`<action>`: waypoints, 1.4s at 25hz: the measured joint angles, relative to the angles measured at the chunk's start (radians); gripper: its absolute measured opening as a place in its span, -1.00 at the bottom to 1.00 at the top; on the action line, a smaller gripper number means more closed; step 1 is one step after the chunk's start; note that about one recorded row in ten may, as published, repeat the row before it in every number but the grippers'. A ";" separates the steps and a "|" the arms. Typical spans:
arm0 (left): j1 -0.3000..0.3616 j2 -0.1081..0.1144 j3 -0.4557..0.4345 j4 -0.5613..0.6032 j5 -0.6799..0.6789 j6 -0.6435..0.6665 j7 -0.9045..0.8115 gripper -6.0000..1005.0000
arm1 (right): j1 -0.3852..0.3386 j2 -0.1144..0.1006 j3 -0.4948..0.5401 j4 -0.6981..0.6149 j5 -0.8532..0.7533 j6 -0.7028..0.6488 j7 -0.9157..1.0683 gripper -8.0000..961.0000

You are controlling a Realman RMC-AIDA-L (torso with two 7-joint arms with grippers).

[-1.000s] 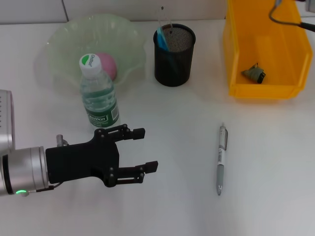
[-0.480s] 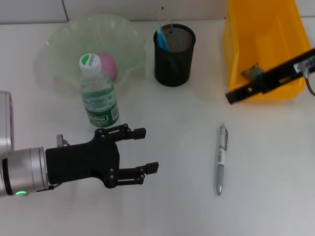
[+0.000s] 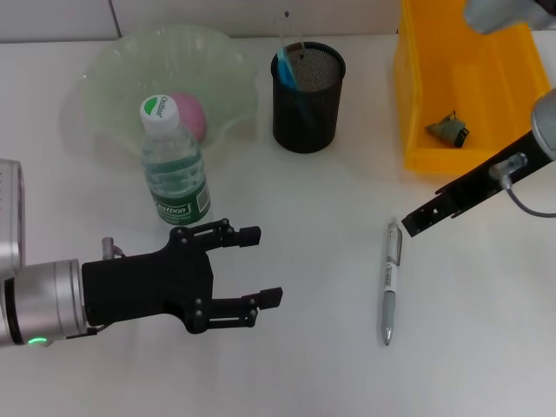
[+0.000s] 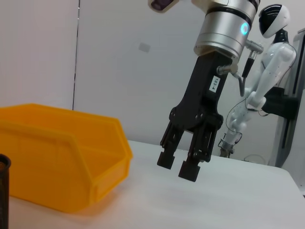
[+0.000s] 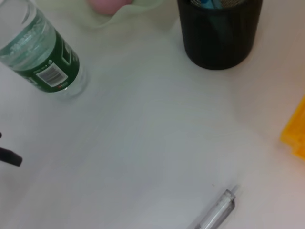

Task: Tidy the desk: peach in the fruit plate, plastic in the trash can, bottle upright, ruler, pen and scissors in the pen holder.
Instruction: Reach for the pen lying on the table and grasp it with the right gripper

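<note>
Pen (image 3: pixel 390 282), grey and clear, lies flat on the white desk (image 3: pixel 304 373) in the near right part, its tip toward the viewer and its cap end away. Left gripper (image 3: pixel 265 265) hovers over the near left of the desk, well apart from the pen, its black fingers (image 3: pixel 248 234) spread and holding nothing. Right gripper (image 3: pixel 411 228) reaches in from the right, its tip just beside the cap end of the pen; seen from the left wrist view, it hangs above the desk surface with its two fingers (image 4: pixel 166 160) wide apart and nothing between them. Bottle (image 3: pixel 174 165) stands upright just beyond the left gripper, white cap on top, green label around its body. Behind the bottle, the pale green fruit plate (image 3: pixel 113 78) holds the pink peach (image 3: pixel 191 115). Black mesh pen holder (image 3: pixel 307 100) stands near the middle of the far edge, with blue items inside. Yellow trash bin (image 3: pixel 417 104) sits at the far right, a crumpled piece of plastic (image 3: pixel 448 129) lying in it.
</note>
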 joint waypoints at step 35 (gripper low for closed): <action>0.003 0.001 0.000 -0.009 0.002 -0.007 0.005 0.62 | 0.138 -0.003 -0.088 0.511 -0.011 0.313 0.034 0.70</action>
